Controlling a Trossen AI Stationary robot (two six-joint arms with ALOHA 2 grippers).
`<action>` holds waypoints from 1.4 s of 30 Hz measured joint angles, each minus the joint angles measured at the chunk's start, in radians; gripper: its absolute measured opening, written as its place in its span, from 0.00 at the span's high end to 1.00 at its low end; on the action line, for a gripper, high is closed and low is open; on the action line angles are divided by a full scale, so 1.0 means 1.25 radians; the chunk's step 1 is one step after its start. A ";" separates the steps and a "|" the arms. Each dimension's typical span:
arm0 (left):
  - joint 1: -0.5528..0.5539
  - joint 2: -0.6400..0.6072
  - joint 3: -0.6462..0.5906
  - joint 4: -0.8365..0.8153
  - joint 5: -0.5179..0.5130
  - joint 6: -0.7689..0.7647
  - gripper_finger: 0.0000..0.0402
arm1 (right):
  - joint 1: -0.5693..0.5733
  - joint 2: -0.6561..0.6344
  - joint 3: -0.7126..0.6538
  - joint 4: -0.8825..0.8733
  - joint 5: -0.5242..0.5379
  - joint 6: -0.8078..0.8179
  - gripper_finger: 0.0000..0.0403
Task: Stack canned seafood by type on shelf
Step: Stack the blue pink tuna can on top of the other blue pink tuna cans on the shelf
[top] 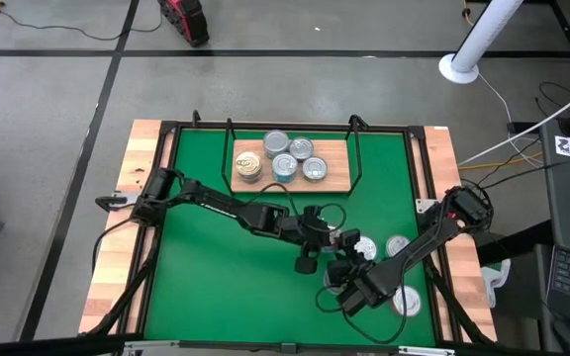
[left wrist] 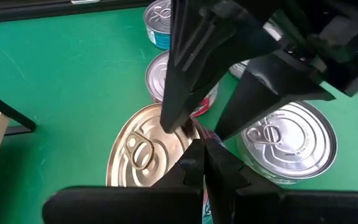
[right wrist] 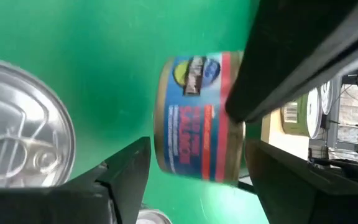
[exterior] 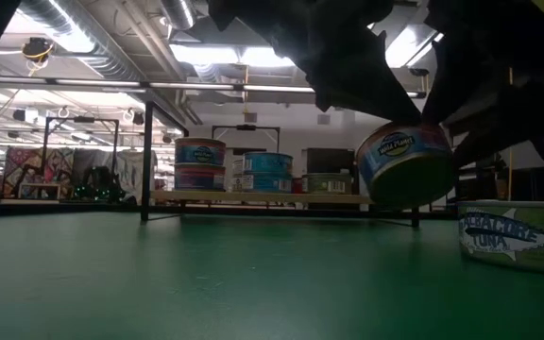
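Note:
A salmon can [exterior: 404, 165] with a gold lid [left wrist: 145, 155] and a blue and red label [right wrist: 194, 112] hangs tilted above the green mat [top: 226, 277]. My right gripper [right wrist: 197, 146] holds it. My left gripper [left wrist: 204, 165] is shut, with its tips at the can's rim. The shelf [top: 265, 185], a light wood board in a black wire frame, stands at the mat's far side and carries several cans [top: 284, 166], some of them stacked [exterior: 199, 162]. My right gripper has the salmon can between its two fingers, one on the gold lid [left wrist: 169, 121] and the other at the can's bottom face [right wrist: 241, 134]. The fingers slant down from the table's right. The can is lifted clear of the mat and tipped on its side. My left gripper's shut fingertips [left wrist: 197, 158] stand at the lid's rim [left wrist: 194, 140]; I cannot tell whether they touch it.
Loose cans stand on the mat close by: a silver-lidded one [left wrist: 288, 140], a red-sided one [left wrist: 166, 74], a teal-sided one [left wrist: 160, 15] and a tuna can [exterior: 518, 236] near the front right. Black rails [top: 419, 168] border the mat. The mat's left half is bare.

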 joint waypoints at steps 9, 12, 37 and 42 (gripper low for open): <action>0.000 0.000 0.000 0.009 0.009 -0.023 1.00 | -0.002 0.013 0.000 0.005 0.015 0.005 0.36; 0.000 0.000 0.000 0.025 0.047 -0.040 1.00 | -0.007 0.013 0.000 0.001 0.012 0.022 0.36; -0.001 -0.042 0.001 -0.014 0.090 -0.024 0.82 | -0.029 0.013 0.000 0.005 -0.069 -0.004 0.55; 0.002 -0.138 0.002 -0.174 0.085 0.063 0.71 | -0.046 0.013 0.005 0.027 -0.048 -0.045 0.51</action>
